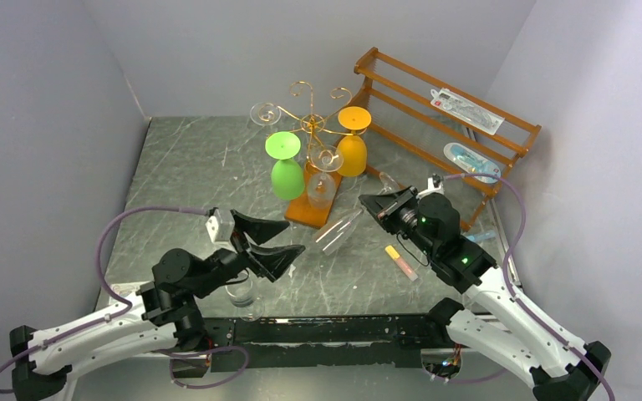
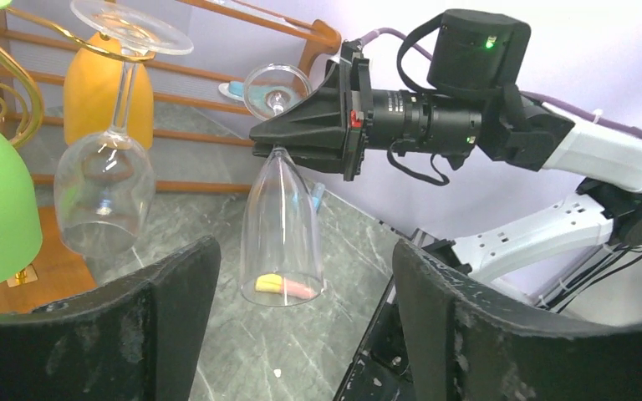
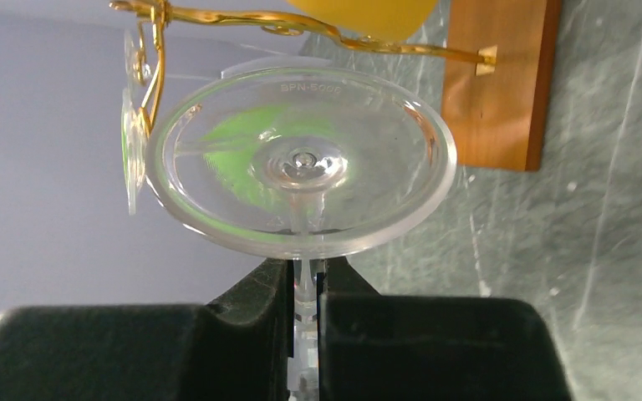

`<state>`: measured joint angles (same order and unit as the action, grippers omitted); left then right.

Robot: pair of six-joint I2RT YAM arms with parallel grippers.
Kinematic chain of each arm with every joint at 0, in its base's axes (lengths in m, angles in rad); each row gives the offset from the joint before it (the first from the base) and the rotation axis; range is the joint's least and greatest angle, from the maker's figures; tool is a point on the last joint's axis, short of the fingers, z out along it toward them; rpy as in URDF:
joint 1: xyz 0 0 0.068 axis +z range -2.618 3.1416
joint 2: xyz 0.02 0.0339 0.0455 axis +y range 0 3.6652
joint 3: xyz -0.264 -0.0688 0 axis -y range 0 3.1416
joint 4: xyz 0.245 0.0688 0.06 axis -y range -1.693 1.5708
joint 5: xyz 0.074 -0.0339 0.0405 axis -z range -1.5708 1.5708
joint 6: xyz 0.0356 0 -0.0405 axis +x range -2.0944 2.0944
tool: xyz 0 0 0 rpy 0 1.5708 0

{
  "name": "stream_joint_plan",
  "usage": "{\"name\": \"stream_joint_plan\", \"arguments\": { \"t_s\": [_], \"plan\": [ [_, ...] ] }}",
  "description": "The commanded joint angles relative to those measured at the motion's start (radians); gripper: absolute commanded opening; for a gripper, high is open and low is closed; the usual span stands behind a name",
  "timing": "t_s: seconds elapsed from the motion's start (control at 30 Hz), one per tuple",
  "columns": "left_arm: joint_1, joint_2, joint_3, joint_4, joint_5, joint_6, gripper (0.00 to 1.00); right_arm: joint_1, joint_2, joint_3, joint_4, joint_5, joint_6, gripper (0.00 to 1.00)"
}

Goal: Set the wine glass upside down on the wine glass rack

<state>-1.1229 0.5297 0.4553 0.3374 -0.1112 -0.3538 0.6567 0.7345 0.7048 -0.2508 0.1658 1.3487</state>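
The transport step is judged to be in hand: the wine glass (image 2: pixel 280 225) is grasped and turned over but not yet hung. It is held by the right gripper (image 3: pixel 305 280), whose fingers (image 3: pixel 251 292) are clenched on the stem just under the foot. In the left wrist view the foot is seen uppermost and the bowl hanging mouth-down at the centre of the frame. Whether the rim clears the desk (image 1: pixel 184 184) cannot be told.

In the top view the glass is found right of centre, just beside the lower right of the wooden base of the wine glass rack (image 1: pixel 312 125), apart from its gold wire. A green glass (image 1: pixel 285 167), an orange glass (image 1: pixel 353 142) and two clear ones are already carried on the rack, while curled arms at its upper side appear free.

The left gripper (image 1: pixel 292 237) is kept at the lower left of centre with its fingers released and nothing between them.

For the next move, the glass would probably have to be taken over by the left gripper, then carried towards a free curl, and the stem slid in sideways so that the foot is caught on the wire. The neighbouring bowls should be avoided.
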Motion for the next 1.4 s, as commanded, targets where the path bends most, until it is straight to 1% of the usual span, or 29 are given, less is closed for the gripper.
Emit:
{"name": "stream_joint_plan", "arguments": {
  "t_s": [0.0,0.07,0.1,0.13,0.2,0.33,0.5,0.6,0.7,0.77,0.97,1.07,1.1,1.17,1.23,1.27,1.3,1.37],
  "plan": [
    [-0.005,-0.023,0.060,-0.095,-0.031,-0.038,0.82,0.001,-0.018,0.012,0.111,0.007,-0.324,0.00],
    [-0.005,-0.002,0.112,-0.136,-0.037,-0.046,0.86,0.001,-0.036,-0.011,0.177,-0.040,-0.455,0.00],
    [-0.005,0.014,0.139,-0.155,-0.032,-0.050,0.95,0.001,-0.049,-0.026,0.208,-0.066,-0.509,0.00],
    [-0.005,0.035,0.165,-0.177,-0.023,-0.055,0.97,0.000,-0.069,-0.045,0.238,-0.092,-0.558,0.00],
    [-0.005,0.079,0.216,-0.205,-0.001,-0.062,0.97,0.001,-0.110,-0.080,0.311,-0.142,-0.649,0.00],
    [-0.005,0.164,0.289,-0.217,0.050,-0.099,0.97,0.000,-0.179,-0.116,0.384,-0.245,-0.797,0.00],
    [-0.005,0.223,0.314,-0.145,0.134,-0.167,0.97,0.001,-0.206,-0.106,0.407,-0.383,-0.947,0.00],
    [-0.005,0.234,0.316,-0.090,0.184,-0.175,0.97,0.000,-0.193,-0.081,0.399,-0.468,-1.015,0.00],
    [-0.005,0.237,0.329,-0.085,0.199,-0.161,0.97,0.000,-0.165,-0.046,0.383,-0.559,-1.063,0.00],
    [-0.005,0.236,0.333,-0.087,0.197,-0.154,0.95,0.001,-0.143,-0.025,0.377,-0.615,-1.079,0.00],
    [-0.005,0.256,0.341,-0.093,0.186,-0.187,0.80,0.001,-0.095,-0.004,0.397,-0.740,-1.066,0.00],
    [-0.005,0.274,0.351,-0.098,0.187,-0.190,0.76,0.001,-0.058,0.013,0.415,-0.817,-1.052,0.00],
    [-0.005,0.275,0.355,-0.101,0.180,-0.198,0.76,0.001,-0.045,0.021,0.414,-0.837,-1.052,0.00],
    [-0.005,0.277,0.367,-0.107,0.157,-0.239,0.80,0.001,-0.027,0.031,0.409,-0.860,-1.064,0.00],
    [-0.005,0.280,0.398,-0.159,0.114,-0.332,0.89,0.000,-0.021,0.031,0.413,-0.855,-1.078,0.00],
    [-0.005,0.282,0.419,-0.202,0.077,-0.381,0.92,0.000,-0.021,0.028,0.417,-0.849,-1.091,0.00],
    [-0.005,0.282,0.433,-0.237,0.063,-0.410,0.93,0.000,-0.021,0.026,0.425,-0.843,-1.099,0.00],
    [-0.005,0.278,0.440,-0.246,0.064,-0.436,0.94,0.001,-0.013,0.028,0.435,-0.849,-1.121,0.00]
  ]
}}
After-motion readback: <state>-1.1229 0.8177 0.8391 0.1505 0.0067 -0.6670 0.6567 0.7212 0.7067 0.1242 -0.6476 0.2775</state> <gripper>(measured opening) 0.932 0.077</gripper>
